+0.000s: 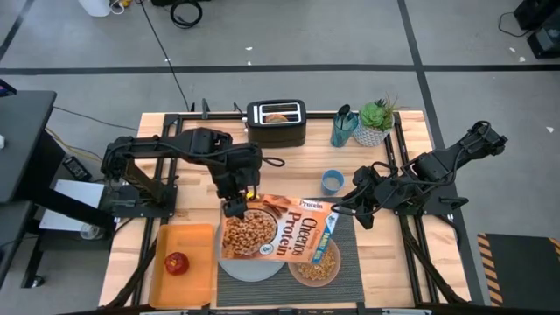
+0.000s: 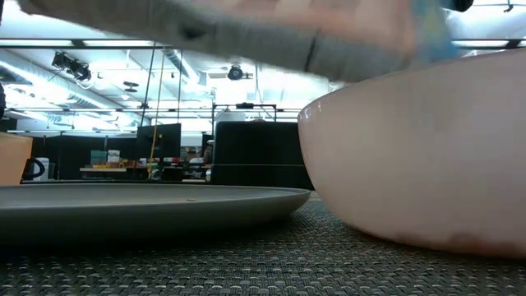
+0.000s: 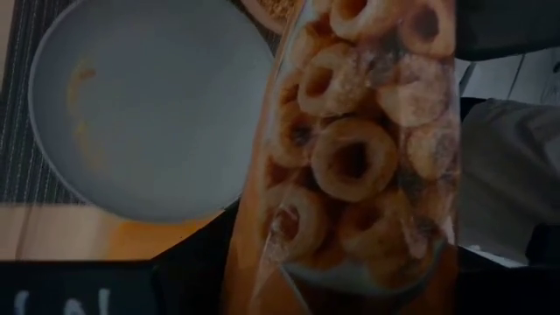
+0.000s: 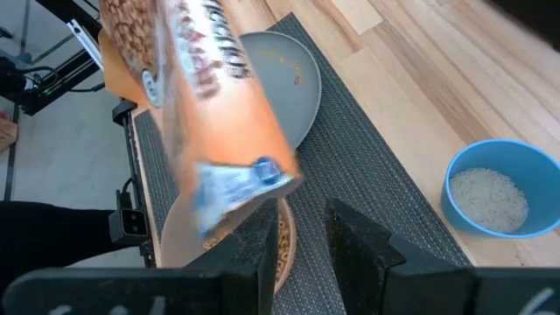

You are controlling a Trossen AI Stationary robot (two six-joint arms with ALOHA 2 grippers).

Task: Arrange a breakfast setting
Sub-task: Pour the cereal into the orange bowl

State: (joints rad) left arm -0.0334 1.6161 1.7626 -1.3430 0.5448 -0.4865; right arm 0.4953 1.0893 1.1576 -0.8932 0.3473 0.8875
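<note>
My left gripper point(image 1: 234, 206) is shut on an orange cereal box point(image 1: 278, 229) that lies across, above the pale blue-grey plate point(image 1: 249, 265) and the pink bowl point(image 1: 317, 268). The bowl holds brown cereal and stands on the dark ribbed mat point(image 1: 346, 254), beside the plate. My right gripper point(image 4: 293, 241) is open at the box's blue-flapped end point(image 4: 241, 188), behind and right of the bowl point(image 4: 284, 241), with nothing between its fingers. The red apple point(image 1: 178, 262) lies on the orange tray point(image 1: 197, 241). A bagel sits in the toaster point(image 1: 276, 118). No spoon shows on the mat. My left gripper pinches the cereal box between its two fingers at the end toward the table's left point(image 3: 262, 262), on its broad printed faces. The fingers come from the far left, slanting down. The box is lifted clear, roughly level, over the plate point(image 3: 149, 105) and the bowl.
A small blue cup of white grains point(image 1: 332, 181) stands on the wood just beyond the mat's far end. A teal cup with utensils point(image 1: 343, 129) and a potted plant point(image 1: 376, 122) stand at the far right. In the low view the plate point(image 2: 164, 201) and bowl point(image 2: 427, 164) fill the foreground.
</note>
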